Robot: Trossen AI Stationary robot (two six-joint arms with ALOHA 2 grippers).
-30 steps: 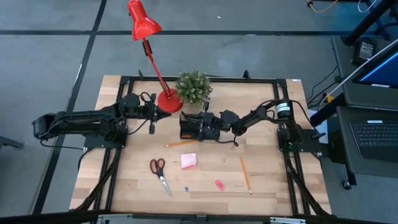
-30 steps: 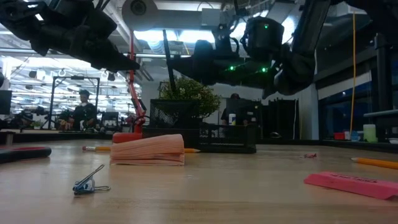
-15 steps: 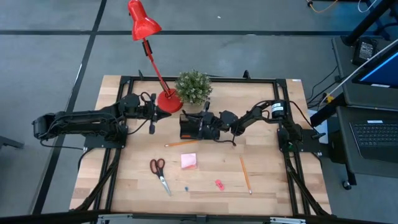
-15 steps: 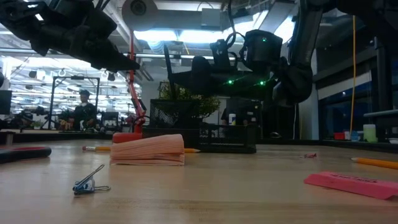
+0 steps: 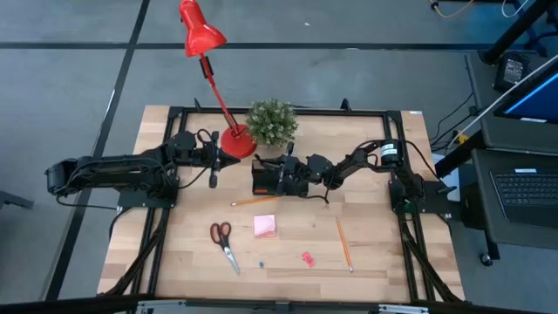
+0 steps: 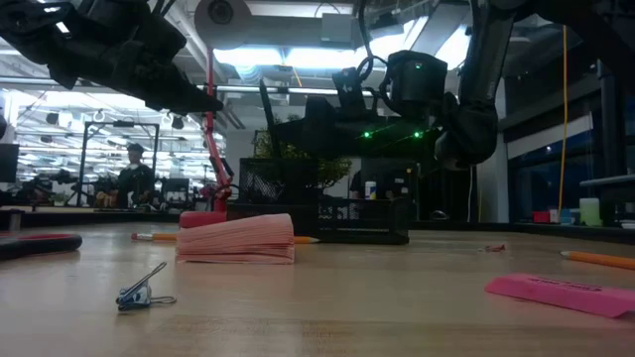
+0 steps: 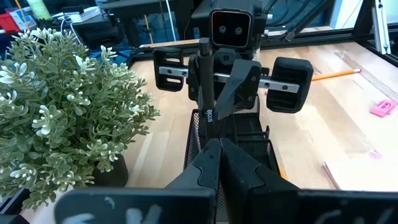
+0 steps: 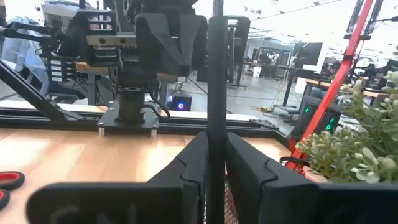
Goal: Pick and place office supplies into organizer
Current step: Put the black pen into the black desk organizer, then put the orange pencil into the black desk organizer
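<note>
Overhead view straight down, low view level across table (image 6: 397, 307), wrist views facing, sharing organizer (image 5: 266, 179).

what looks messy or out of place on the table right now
Mostly loose supplies not yet tidied: scissors, sticky-note pad, two pencils, a pink eraser and a small binder clip lie scattered on the table, outside the organizer. Nothing looks spilled or damaged.

We're looking into a robotics lab: a wooden table (image 5: 288, 253) is sitting on a grey floor, ceiling lights are glowing over rows of workstations behind, a person (image 6: 132, 175) is standing back there, and a laptop (image 5: 523, 187) is sitting alongside.
</note>
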